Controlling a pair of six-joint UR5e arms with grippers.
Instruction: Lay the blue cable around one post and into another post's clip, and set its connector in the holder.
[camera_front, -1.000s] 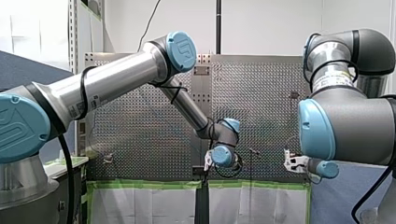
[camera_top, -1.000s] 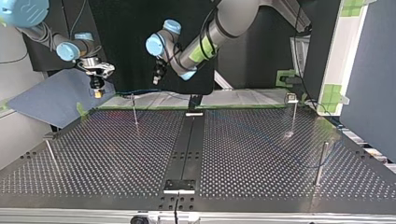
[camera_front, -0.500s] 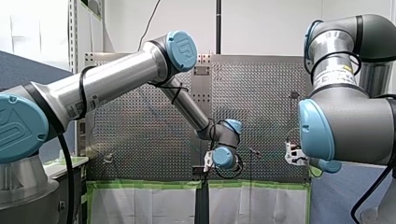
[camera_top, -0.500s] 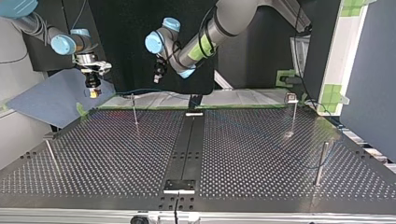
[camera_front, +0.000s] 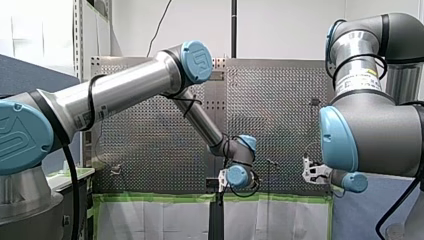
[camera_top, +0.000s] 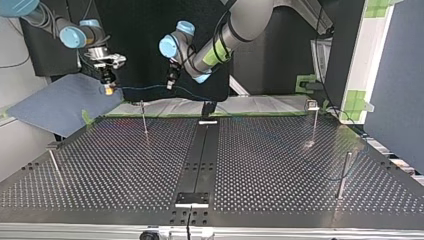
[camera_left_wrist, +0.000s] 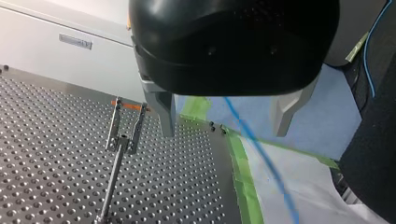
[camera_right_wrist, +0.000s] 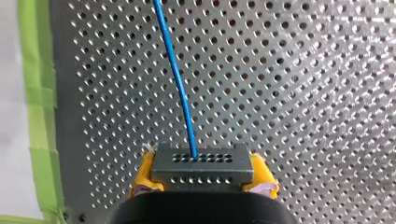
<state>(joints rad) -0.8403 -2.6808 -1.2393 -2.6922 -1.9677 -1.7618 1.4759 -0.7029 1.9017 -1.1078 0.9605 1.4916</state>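
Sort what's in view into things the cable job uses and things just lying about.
Job: blue cable; connector, held in my right gripper; my left gripper, open, with the cable running between its fingers; clip post; other post.
Lying about: green tape; blue sheet.

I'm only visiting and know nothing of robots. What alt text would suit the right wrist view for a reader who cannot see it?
The right gripper, with yellow pads, is clamped on a grey connector. A blue cable runs from the connector straight ahead over the perforated table. Green tape lines the table's edge to one side.
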